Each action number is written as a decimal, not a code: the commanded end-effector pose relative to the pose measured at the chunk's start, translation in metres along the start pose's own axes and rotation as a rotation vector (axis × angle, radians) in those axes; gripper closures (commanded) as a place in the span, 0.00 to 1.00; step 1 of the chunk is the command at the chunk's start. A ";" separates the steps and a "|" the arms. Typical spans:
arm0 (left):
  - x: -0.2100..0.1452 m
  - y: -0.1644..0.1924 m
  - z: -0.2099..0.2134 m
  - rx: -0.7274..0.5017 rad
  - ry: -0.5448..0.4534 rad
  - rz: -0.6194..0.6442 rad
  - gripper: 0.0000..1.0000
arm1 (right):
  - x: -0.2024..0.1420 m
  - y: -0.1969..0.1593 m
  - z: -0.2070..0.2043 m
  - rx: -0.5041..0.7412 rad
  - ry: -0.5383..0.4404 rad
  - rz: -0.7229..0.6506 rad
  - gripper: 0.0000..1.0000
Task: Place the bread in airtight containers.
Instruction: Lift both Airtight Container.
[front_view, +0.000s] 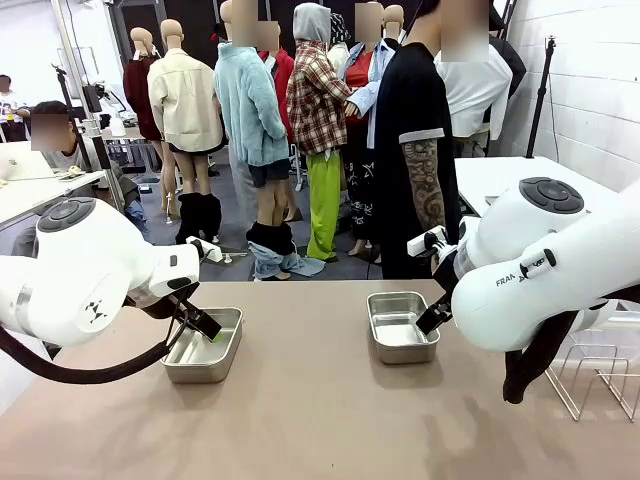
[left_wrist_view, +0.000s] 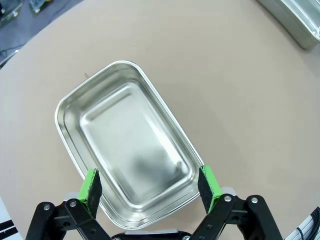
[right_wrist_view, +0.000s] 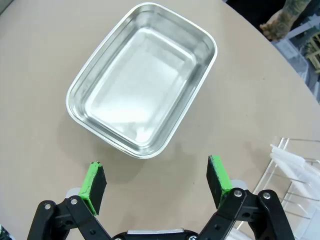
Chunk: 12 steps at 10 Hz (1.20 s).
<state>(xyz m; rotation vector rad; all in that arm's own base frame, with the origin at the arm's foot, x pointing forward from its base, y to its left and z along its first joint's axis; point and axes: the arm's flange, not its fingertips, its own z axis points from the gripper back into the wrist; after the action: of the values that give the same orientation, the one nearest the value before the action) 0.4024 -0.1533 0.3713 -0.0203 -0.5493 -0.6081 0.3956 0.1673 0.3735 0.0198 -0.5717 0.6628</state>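
Front: left container (front_view: 200, 370) and right container (front_view: 403, 354) sit lidless and empty, 1 by each arm, ready for loading. Left wrist: my left gripper (left_wrist_view: 150, 183) gapes over its container's near end. Right wrist: right gripper (right_wrist_view: 156, 180), released, hangs just beside its container.

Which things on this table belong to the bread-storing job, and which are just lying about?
Job:
left steel pan, empty, lidless
right steel pan, empty, lidless

Lying about:
wire rack at far right, contents unclear
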 end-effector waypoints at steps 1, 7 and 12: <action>0.000 0.000 0.000 0.000 0.000 0.000 0.00 | 0.000 0.000 0.000 0.000 0.000 0.000 0.00; 0.029 0.057 0.119 0.184 -0.098 0.023 0.00 | 0.008 -0.047 0.147 -0.294 -0.170 -0.107 0.00; 0.006 0.140 0.170 0.211 -0.099 0.201 0.00 | -0.083 -0.173 0.211 -0.383 -0.112 -0.496 0.00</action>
<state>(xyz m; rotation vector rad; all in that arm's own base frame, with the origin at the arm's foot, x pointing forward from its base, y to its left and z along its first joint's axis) 0.4002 -0.0138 0.5362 0.0852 -0.7190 -0.3513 0.3441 -0.0506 0.5586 -0.1733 -0.7944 0.1019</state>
